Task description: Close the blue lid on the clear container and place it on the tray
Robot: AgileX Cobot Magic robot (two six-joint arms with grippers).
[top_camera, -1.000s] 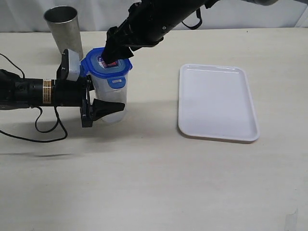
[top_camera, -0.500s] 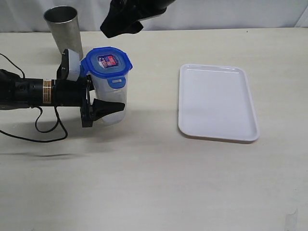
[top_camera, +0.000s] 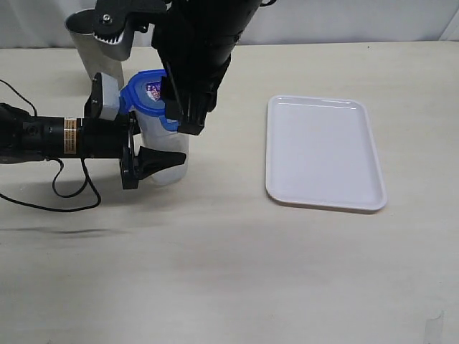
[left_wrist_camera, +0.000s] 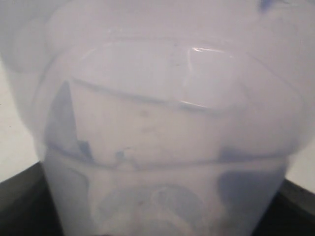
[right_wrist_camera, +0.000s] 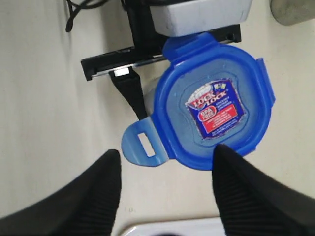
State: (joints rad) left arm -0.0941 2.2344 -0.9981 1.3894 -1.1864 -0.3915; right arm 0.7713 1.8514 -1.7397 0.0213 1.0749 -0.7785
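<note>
Carrying the tray point(top_camera: 323, 150), beige tabletop point(top_camera: 237, 279), pale backdrop behind point(top_camera: 344, 25)

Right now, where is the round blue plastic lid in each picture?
Exterior view: blue lid upper left, atop the tall translucent plastic container, partly behind the black right arm.
Left wrist view: not clearly visible; the container's wall fills it.
Right wrist view: centre right, seen from above.
Shared landmark: the left hand's black finger against the container.

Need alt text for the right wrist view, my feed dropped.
The round bright-blue plastic lid with a red-white label sits on the clear tapered plastic container, one snap flap sticking out. The right end effector hangs open near it, its black fingertips apart.
</note>
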